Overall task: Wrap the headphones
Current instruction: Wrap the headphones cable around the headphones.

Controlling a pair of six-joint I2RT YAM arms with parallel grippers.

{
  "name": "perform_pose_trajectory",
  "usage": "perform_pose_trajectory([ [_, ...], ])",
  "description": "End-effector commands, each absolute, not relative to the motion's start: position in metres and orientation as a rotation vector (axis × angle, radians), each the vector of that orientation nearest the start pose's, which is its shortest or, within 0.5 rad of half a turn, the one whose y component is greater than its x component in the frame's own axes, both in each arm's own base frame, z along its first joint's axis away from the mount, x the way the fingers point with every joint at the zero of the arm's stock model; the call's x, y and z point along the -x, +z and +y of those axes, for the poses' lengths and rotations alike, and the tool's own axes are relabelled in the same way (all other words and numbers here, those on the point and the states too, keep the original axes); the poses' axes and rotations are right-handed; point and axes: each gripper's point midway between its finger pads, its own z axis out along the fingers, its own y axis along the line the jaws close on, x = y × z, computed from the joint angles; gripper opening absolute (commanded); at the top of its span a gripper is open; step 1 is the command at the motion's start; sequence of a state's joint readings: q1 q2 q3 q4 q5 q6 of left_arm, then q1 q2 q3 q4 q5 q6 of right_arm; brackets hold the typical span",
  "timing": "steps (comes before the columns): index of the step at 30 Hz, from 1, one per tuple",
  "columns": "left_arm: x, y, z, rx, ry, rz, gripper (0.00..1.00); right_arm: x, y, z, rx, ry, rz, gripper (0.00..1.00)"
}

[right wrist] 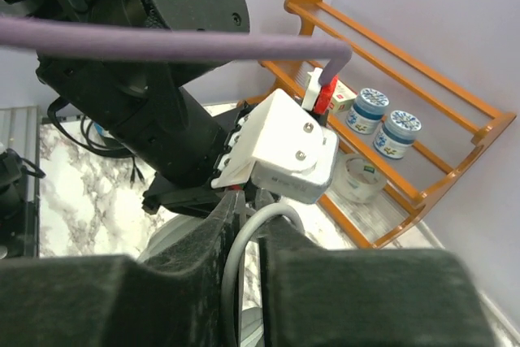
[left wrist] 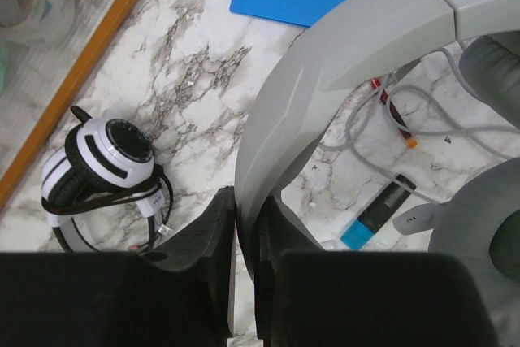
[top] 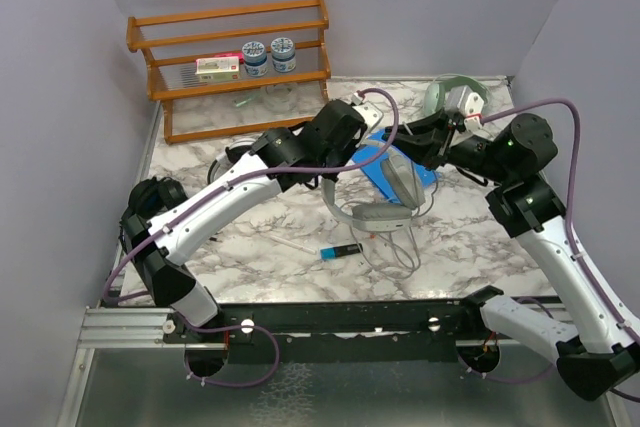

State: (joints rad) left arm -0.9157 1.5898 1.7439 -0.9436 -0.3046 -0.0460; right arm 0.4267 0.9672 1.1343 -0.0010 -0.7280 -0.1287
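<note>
1. Left tool (left wrist: 246, 241) is pressed together on the headband (left wrist: 325, 62) of the grey headphones (top: 385, 209), which hang above mid-surface (top: 270, 247). The grip is on a thin edge, so the band could twist or slip out.
2. The cable (right wrist: 233, 253) runs through the right tool (right wrist: 248, 225). Whether it is pinched or loose cannot be told. If loose, the cable slides free and the wrap slackens.
3. Slack loops lie on the surface below and may snag an ear cup.
4. The tools work close together, so they risk bumping each other.

Pale grey headphones (top: 385, 209) hang from the left gripper above mid-tabletop (top: 270, 247), overlapping a blue sheet (top: 378, 162). Their cable (top: 392, 247) loops beside a small blue-black stick (top: 340, 250). Black headphones (top: 155, 192) lie far left.
</note>
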Motion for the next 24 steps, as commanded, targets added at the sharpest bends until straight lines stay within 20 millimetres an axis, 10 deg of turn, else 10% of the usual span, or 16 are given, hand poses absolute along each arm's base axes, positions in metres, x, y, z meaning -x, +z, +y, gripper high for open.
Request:
perform_pose_trajectory([
  [1, -0.281, 0.296, -0.285, -1.025, -0.08, 1.952, 0.0, -0.229, 0.438, 0.231, 0.964, 0.754, 1.101, 0.21],
  [15, -0.28, 0.317, -0.297, -1.174, -0.111, 1.616, 0.0, -0.229, 0.413, 0.204, 0.783, 0.717, 1.326, 0.17],
  [24, -0.283, 0.308, -0.311, -1.235, -0.115, 1.552, 0.0, -0.166, 0.423, 0.227, 1.007, 1.016, 1.248, 0.14],
])
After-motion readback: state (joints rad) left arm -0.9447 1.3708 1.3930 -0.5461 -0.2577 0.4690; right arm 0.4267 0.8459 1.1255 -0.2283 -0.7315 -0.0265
